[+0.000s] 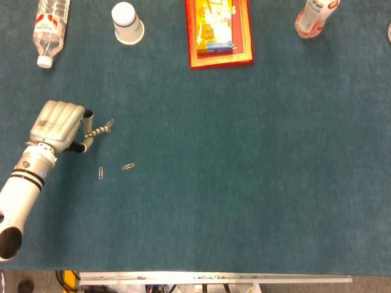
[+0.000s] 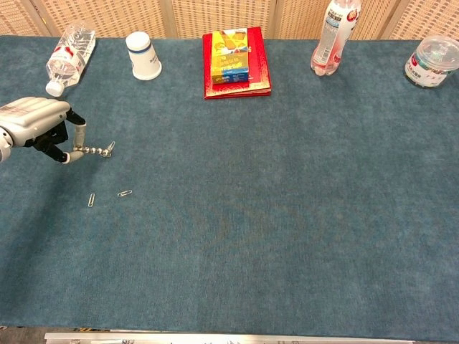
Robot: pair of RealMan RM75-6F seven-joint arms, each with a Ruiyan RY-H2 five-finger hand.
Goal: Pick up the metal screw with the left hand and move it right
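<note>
One hand in play: left hand at the counter's 9 o'clock edge, fingers pinched on the metal screw, which sticks out toward 2 o'clock. Two paper clips lie just below at 5 o'clock. Suggest keeping the pinch firm, carrying rightward level and clear of the surface. Right hand isn't visible.

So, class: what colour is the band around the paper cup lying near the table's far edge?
Dark blue, on a white paper cup; the chest view shows it best.
</note>
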